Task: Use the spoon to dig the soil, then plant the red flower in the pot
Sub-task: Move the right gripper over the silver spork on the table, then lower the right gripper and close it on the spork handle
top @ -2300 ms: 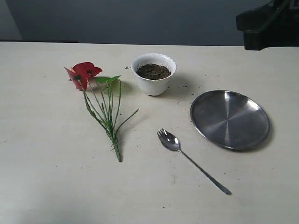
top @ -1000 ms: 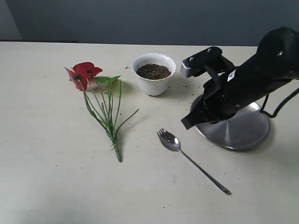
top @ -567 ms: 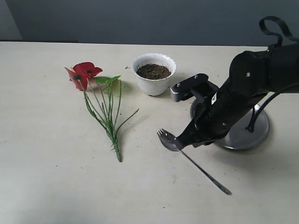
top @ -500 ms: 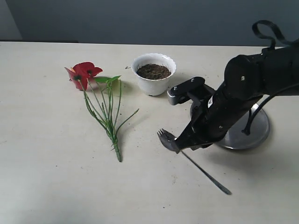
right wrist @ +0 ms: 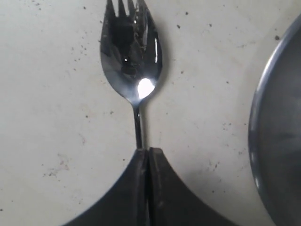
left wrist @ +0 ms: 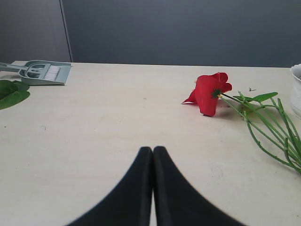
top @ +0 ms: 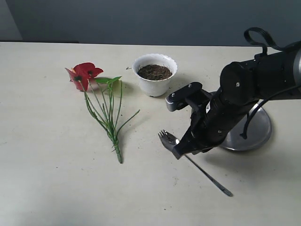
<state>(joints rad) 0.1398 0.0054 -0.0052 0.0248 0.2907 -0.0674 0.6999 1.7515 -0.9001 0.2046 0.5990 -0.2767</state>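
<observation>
While my right gripper (right wrist: pixel 147 153) sits pressed together over its thin handle, the slim shiny steel spork-like spoon (right wrist: pixel 131 52) lies flat on the pale bench (right wrist: pixel 47 117).

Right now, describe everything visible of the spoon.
The spoon is slim, shiny steel, spork-like: a small bowl with short tines and a long thin handle. It lies flat on the table, bowl up, beside the steel plate. The right gripper, jaws shut, sits over its neck; contact is unclear.
</observation>
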